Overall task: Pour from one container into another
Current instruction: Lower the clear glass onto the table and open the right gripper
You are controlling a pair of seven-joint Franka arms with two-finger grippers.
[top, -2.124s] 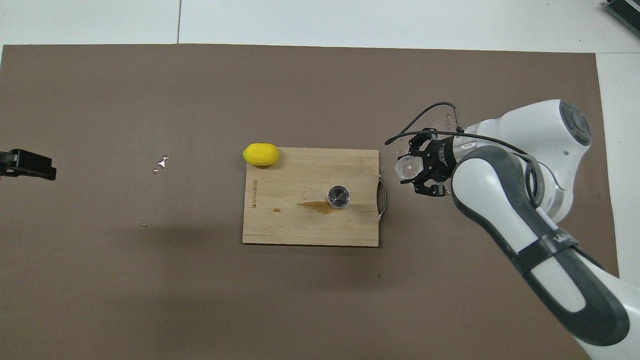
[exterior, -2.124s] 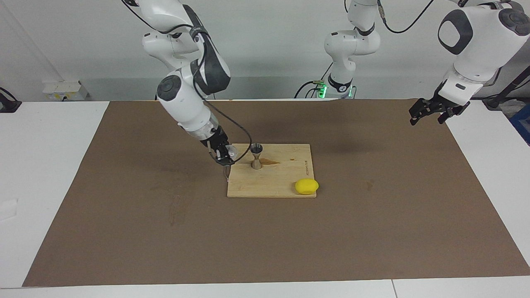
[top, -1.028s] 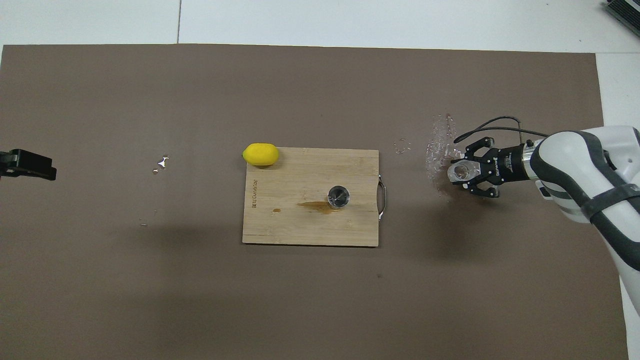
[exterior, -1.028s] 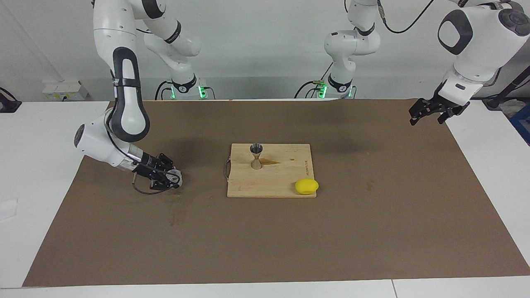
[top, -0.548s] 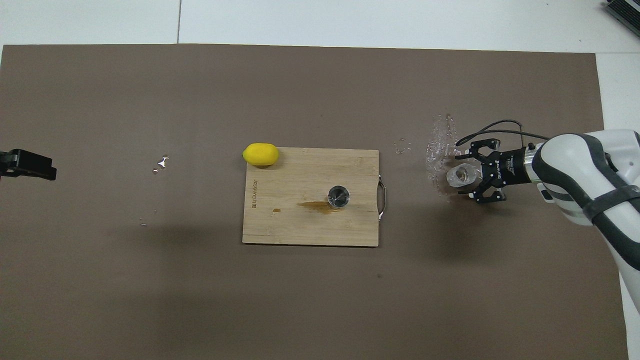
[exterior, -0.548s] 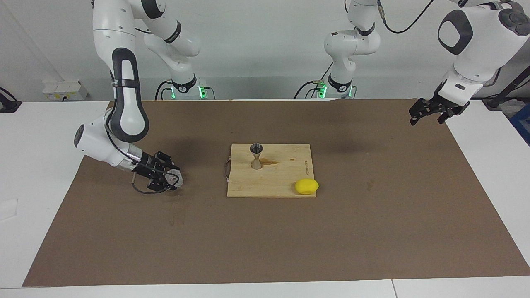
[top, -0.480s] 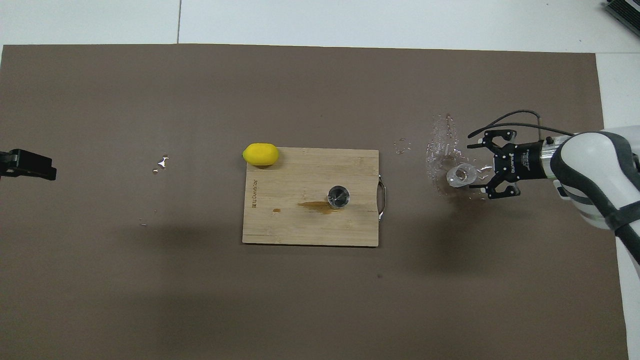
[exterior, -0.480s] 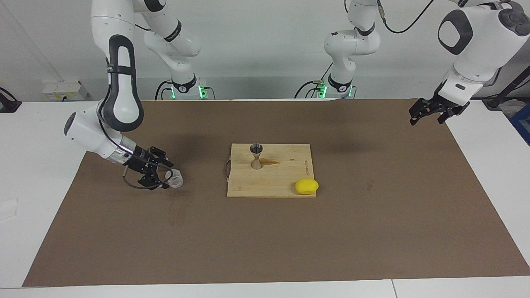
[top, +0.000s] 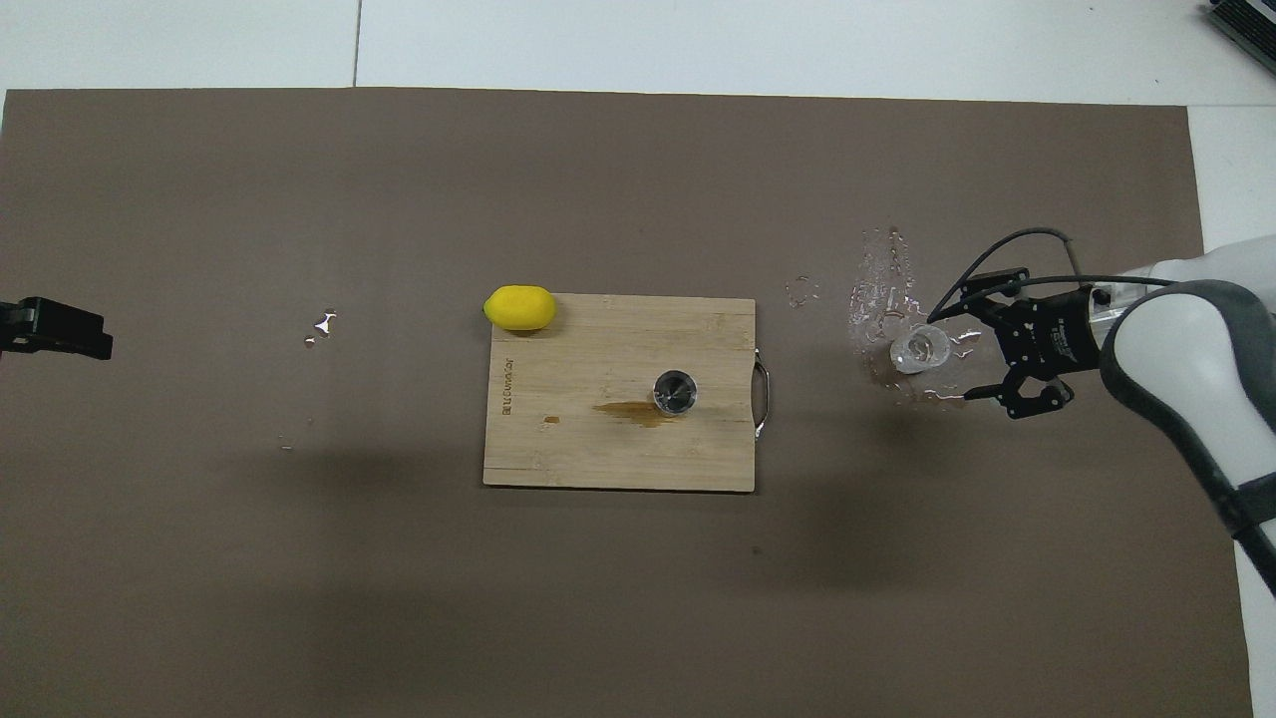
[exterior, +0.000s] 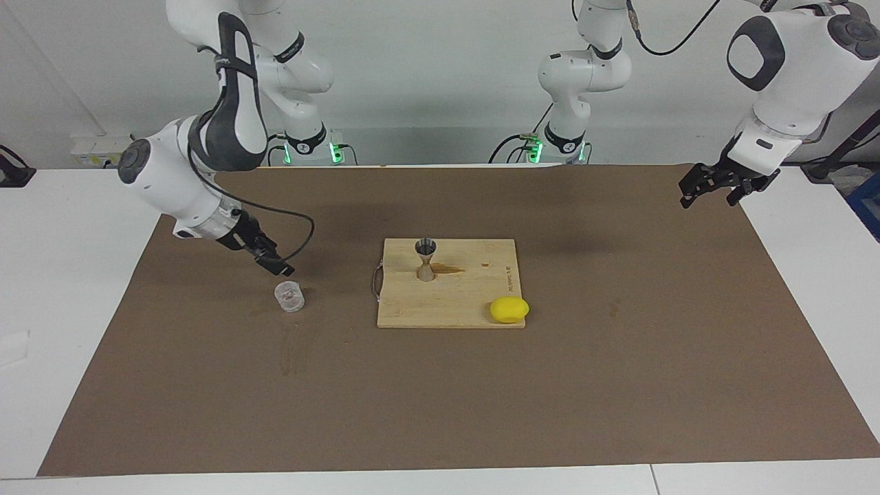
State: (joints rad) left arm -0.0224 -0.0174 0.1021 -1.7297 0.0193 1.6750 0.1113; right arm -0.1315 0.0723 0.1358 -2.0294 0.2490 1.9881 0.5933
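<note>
The clear tumbler (exterior: 289, 296) (top: 919, 349) stands upright on the brown mat, beside the cutting board toward the right arm's end of the table. My right gripper (exterior: 277, 265) (top: 953, 357) hangs open just above it, touching nothing. The metal jigger (exterior: 426, 259) (top: 675, 391) stands upright on the wooden cutting board (exterior: 454, 306) (top: 598, 449), with a brown stain (top: 630, 410) beside it. My left gripper (exterior: 711, 191) (top: 55, 329) waits open in the air over the mat's edge at the left arm's end.
A yellow lemon (exterior: 509, 309) (top: 519, 307) lies at the board's corner farthest from the robots. Wet splashes (top: 882, 284) dot the mat around the tumbler. The board has a metal handle (top: 763, 399) on the tumbler's side.
My right gripper set the tumbler on the mat, opened, then lifted and drew back from it. The left arm, jigger and lemon have not moved.
</note>
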